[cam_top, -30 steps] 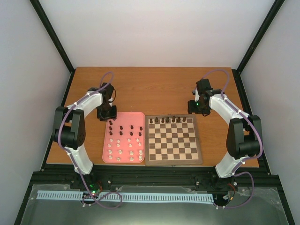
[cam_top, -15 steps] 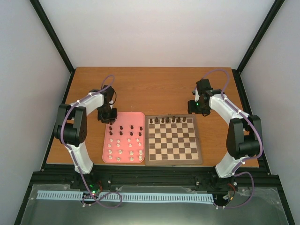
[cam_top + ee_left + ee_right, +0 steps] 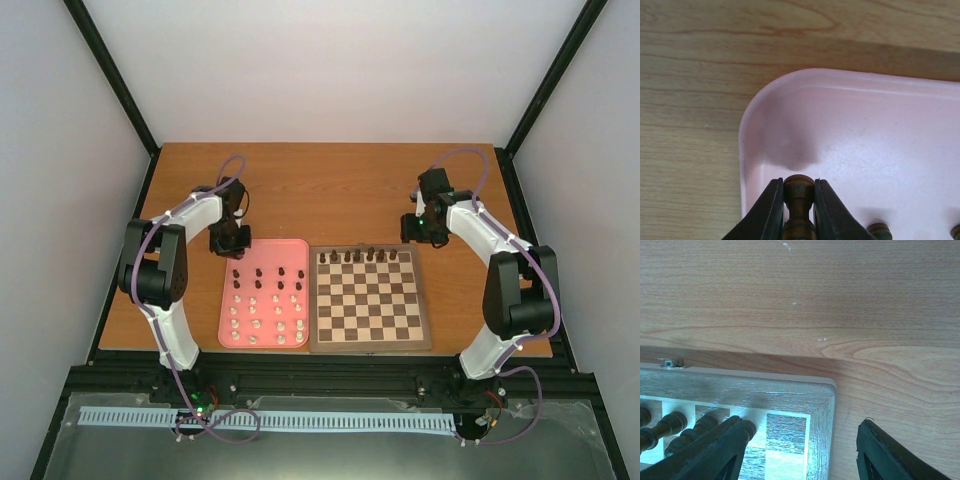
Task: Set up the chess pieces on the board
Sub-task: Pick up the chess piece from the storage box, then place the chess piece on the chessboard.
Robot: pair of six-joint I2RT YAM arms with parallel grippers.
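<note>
1. The left gripper [image 3: 799, 200] is over the far-left corner of the pink tray [image 3: 855, 125]. Its jaws are closed on a dark piece [image 3: 799, 186], pinched just under the knob. I can't tell whether the foot is off the tray.
2. The right gripper [image 3: 801, 450] hangs by the far-right corner of the board [image 3: 368, 305], jaws wide apart with nothing between them.
3. The board lies just right of the tray. A row of dark pieces [image 3: 358, 256] stands along its far edge, and the far-right corner square looks bare. More pieces [image 3: 262, 305] stand on the tray, dark ones toward the far side and cream ones nearer.
4. The step in hand, I'd say, is carrying the held piece across to the board.
5. To do it well, lift straight up first, until the foot clears the tray's rim and the head of the neighbour [image 3: 879, 230] just beside it.
6. The grip is high on a slim stem, so the piece could swing or slip. Keep the squeeze firm and travel smoothly, without jerks.
7. Come down on the chosen square from above, not sideways along the row. The standing pieces are close-set and one nudge would topple them.
8. Let go only once the foot sits flat, open just enough to free it, then rise straight.
9. If the bare corner is the target, watch the right gripper, which is close to it.
</note>
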